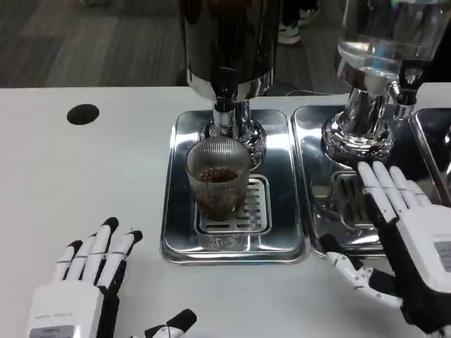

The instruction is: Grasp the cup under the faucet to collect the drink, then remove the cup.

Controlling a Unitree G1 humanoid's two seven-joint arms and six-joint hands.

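A ribbed clear glass cup [217, 179] stands on the drip grate of the left steel tray [177, 211], right under the black-handled faucet [225, 95] of the dark drink dispenser [227, 42]. Brown drink fills its lower part. My left hand [88, 274] hovers over the white table at the front left, fingers spread, holding nothing. My right hand [405, 225] hovers over the right tray, fingers straight and apart, thumb out toward the left, clear of the cup.
A second steel tray [317, 183] holds a clear-tank dispenser [373, 77] with its own tap at the back right. A black round hole [83, 114] sits in the table at the far left. The left tray and bare table lie between my hands.
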